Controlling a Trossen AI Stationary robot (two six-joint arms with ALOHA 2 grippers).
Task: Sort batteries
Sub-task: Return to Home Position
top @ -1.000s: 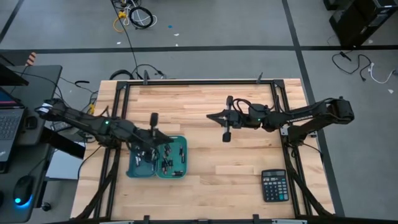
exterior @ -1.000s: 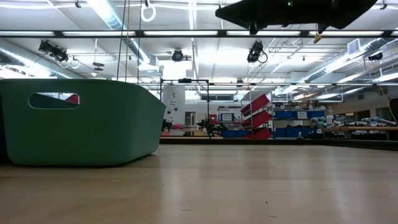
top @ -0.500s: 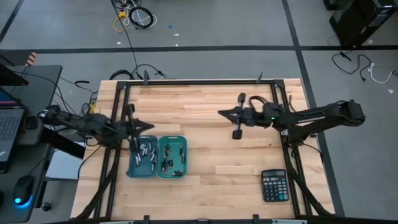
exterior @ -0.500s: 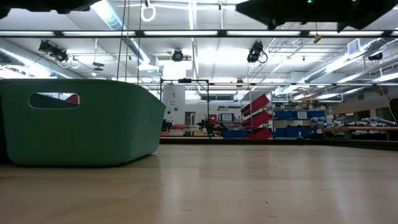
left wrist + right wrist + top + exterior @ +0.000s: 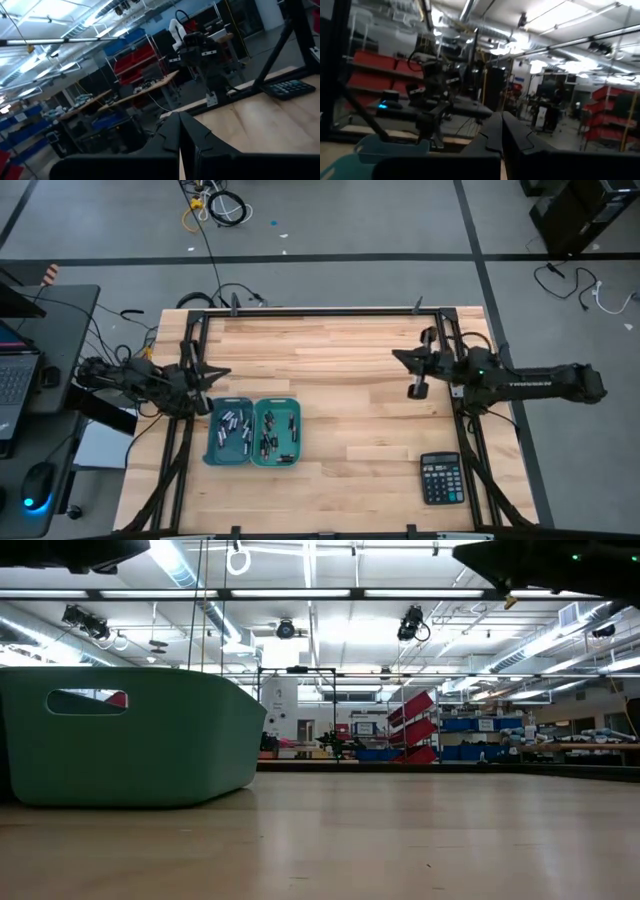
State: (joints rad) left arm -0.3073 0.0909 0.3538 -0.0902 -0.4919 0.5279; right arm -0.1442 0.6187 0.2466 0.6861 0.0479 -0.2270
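Note:
Two teal bins (image 5: 228, 432) (image 5: 277, 432) stand side by side on the table's near left part. Several small silver and black batteries (image 5: 233, 423) (image 5: 272, 438) lie in each. My left gripper (image 5: 222, 370) is shut and empty, drawn back near the table's left edge, just beyond the bins' far side. My right gripper (image 5: 398, 357) is shut and empty, drawn back near the right edge and high above the wood. The wrist views show each pair of fingers (image 5: 180, 122) (image 5: 501, 122) closed together with nothing between them. In the low view one bin's wall (image 5: 130, 735) fills the left.
A black calculator (image 5: 441, 478) lies at the table's near right corner. A black frame rail (image 5: 320, 311) runs along the far edge. The bare wood in the middle (image 5: 340, 410) lies between the two arms. A laptop and a mouse sit off the table on the left.
Both arms have pulled back with their fingers staying shut. My left gripper has gone from above the bins toward the table's left edge, uncovering them. My right gripper has gone from the table's middle toward the right edge. The bins and batteries have stayed put.

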